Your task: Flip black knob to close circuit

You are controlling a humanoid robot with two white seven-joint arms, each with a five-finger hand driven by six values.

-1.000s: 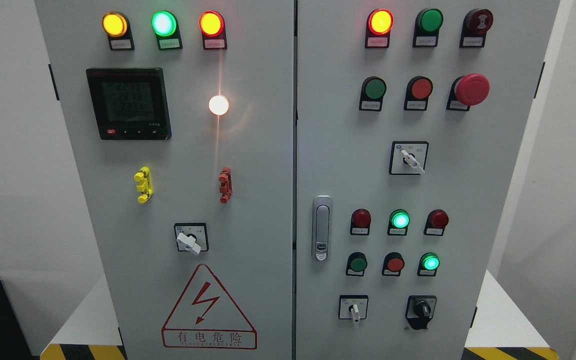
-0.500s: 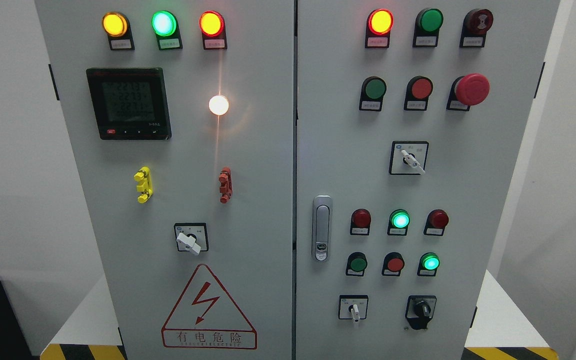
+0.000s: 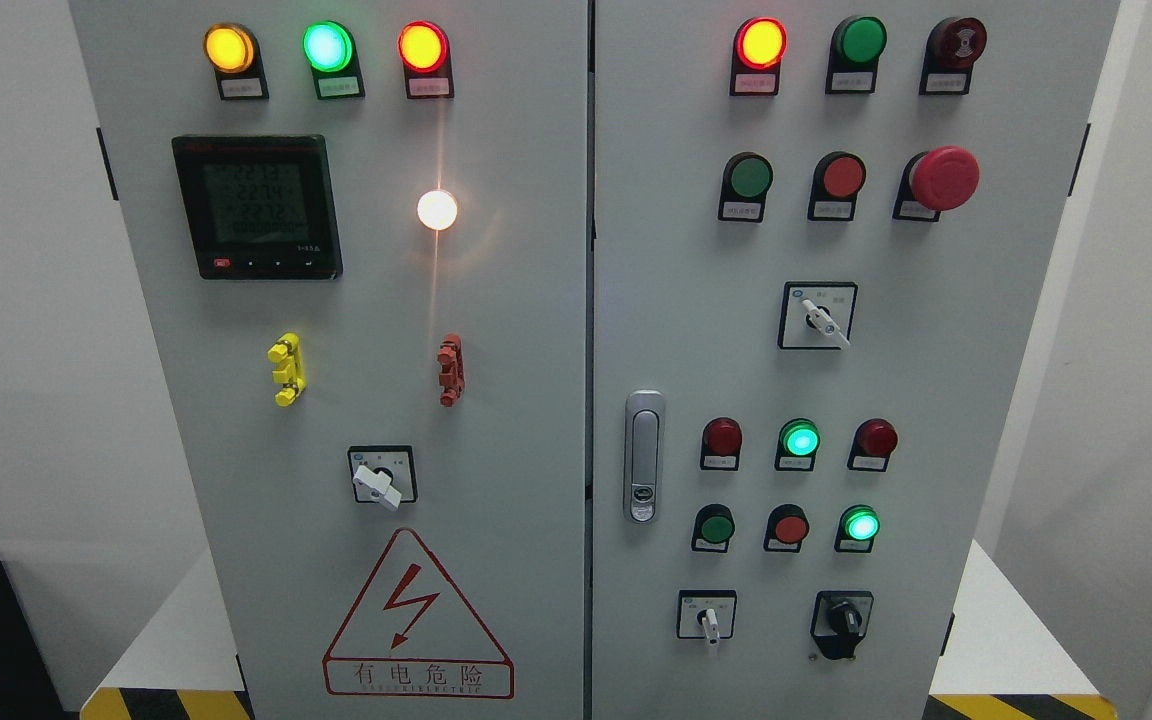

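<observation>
1. So, no hand in view, L or R; finger state can't be told.
2. Black knob (image 3: pixel 844 619) sits at the cabinet's (image 3: pixel 536 300) lower right corner, right of the white selector (image 3: pixel 707 620).
3. Advice: approach square-on, pinch knob only, avoid the green lamp (image 3: pixel 860 524) above.

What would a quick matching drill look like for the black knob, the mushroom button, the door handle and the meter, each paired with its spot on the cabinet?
Things:
1. black knob
2. red mushroom button
3. silver door handle
4. digital meter

Places:
A. upper left of left door
B. bottom right of right door
C. left edge of right door, mid height
D. upper right of right door

Pairs: 1-B, 2-D, 3-C, 4-A
</observation>
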